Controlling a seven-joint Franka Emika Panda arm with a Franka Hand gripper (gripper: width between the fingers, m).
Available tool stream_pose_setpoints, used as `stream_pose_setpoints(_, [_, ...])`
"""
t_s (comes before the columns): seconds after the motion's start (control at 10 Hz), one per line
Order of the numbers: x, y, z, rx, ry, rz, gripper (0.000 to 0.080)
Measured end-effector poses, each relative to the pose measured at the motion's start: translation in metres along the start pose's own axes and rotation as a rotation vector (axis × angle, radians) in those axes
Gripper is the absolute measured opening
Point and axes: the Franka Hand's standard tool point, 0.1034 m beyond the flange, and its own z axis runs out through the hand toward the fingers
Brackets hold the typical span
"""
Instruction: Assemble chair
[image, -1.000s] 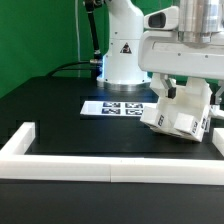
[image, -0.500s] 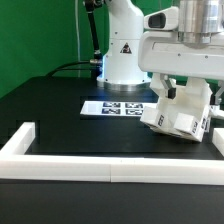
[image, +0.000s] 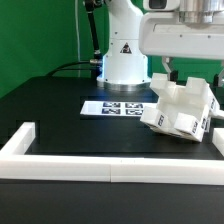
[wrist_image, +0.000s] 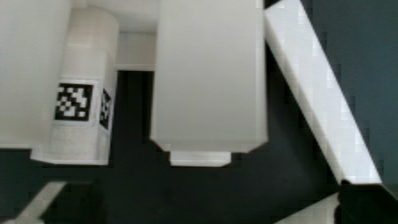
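White chair (image: 180, 112) looked mostly joined, lying tilted by the rail (image: 218, 138), w/ claw (image: 190, 68) wide & empty just above; remaining steps unclear.

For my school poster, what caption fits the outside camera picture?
A white chair rests on the black table beside the marker board, under the robot.

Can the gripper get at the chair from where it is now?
Probably yes. The gripper hangs open just above the chair, and nothing shows between them. The wrist view looks straight onto the chair's parts.
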Motion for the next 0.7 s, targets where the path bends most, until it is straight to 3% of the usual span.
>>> stream_pose_setpoints(0.4, [-0.027, 0.016, -0.005, 0.002, -0.02, 0.008, 0.0649])
stream_pose_setpoints(0.7, [-0.03, 0.02, -0.004, -0.001, -0.025, 0.013, 0.0649])
